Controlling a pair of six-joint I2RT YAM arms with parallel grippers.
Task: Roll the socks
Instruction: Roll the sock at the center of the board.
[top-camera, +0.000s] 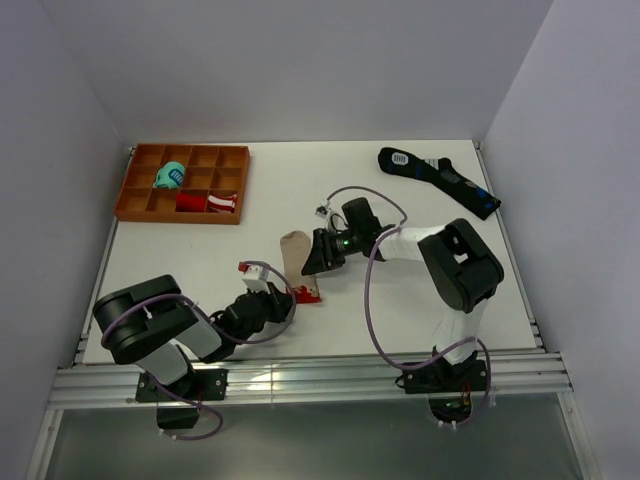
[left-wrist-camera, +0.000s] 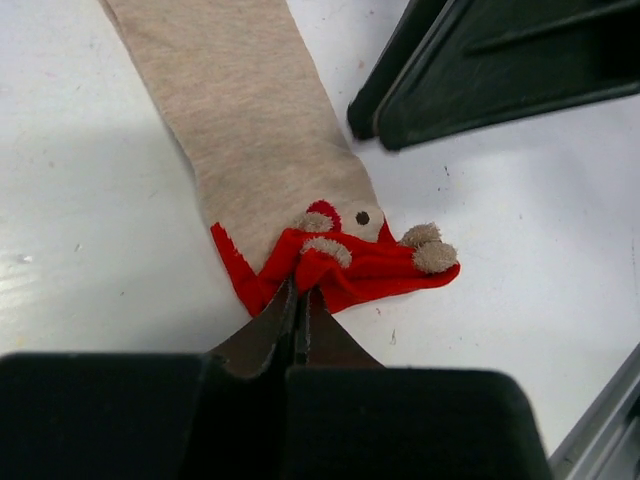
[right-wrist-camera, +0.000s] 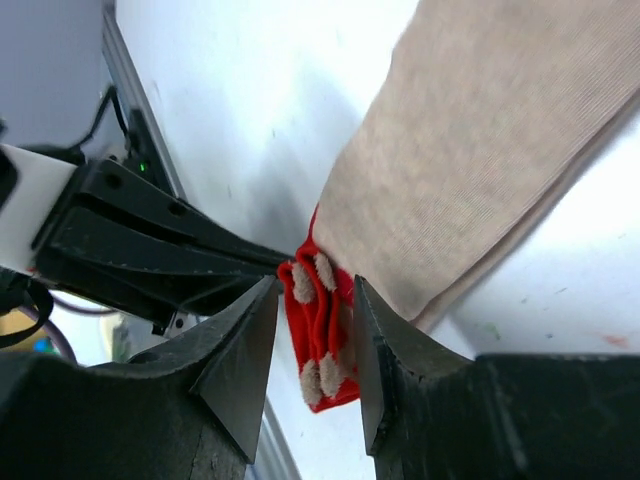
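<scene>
We see the tan fabric sock pair (top-camera: 295, 250) with its red, pale-spotted end lying flat near the middle of the white table (top-camera: 300, 190), the red end toward 6 o'clock. The left gripper (left-wrist-camera: 300, 295), reaching in from 8 o'clock, is clenched on that red end. The right gripper (right-wrist-camera: 315, 300), reaching in from 3 o'clock, is released, its jaws straddling the same end.
</scene>
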